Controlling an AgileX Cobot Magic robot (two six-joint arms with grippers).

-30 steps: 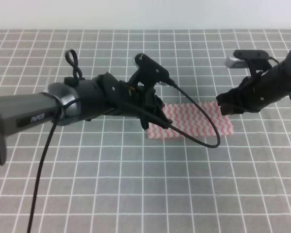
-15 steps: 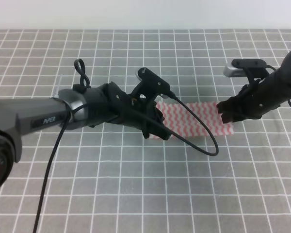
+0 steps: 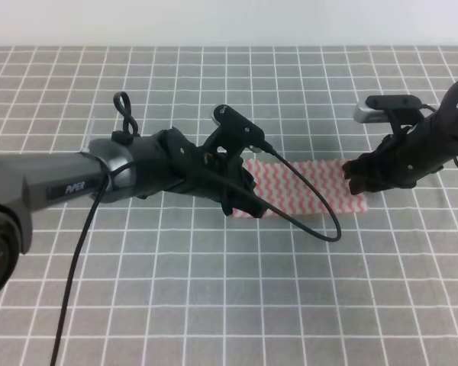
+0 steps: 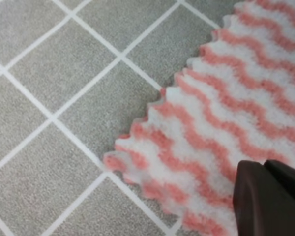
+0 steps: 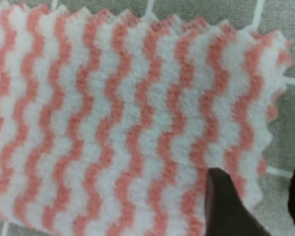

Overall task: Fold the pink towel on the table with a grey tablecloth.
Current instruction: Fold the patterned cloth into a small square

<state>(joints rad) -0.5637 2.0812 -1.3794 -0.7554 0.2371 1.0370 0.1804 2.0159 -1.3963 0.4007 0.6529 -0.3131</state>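
A grey, white-gridded tabletop [image 3: 214,305] fills the high view, with the pink towel [image 3: 305,187] lying flat as a long strip near its middle, between the two arms. At the strip's left end the left tool [image 3: 240,200] sits low over the cloth, its fingers masked by the arm; whether they are apart or together cannot be told. The left wrist view shows what the high view hides: the towel's scalloped corner [image 4: 137,162] and one dark fingertip [image 4: 268,196] over the stripes. At the right end, the right tool [image 3: 356,179] appears in its wrist view with fingertips [image 5: 226,206] apart, straddling the towel's edge.
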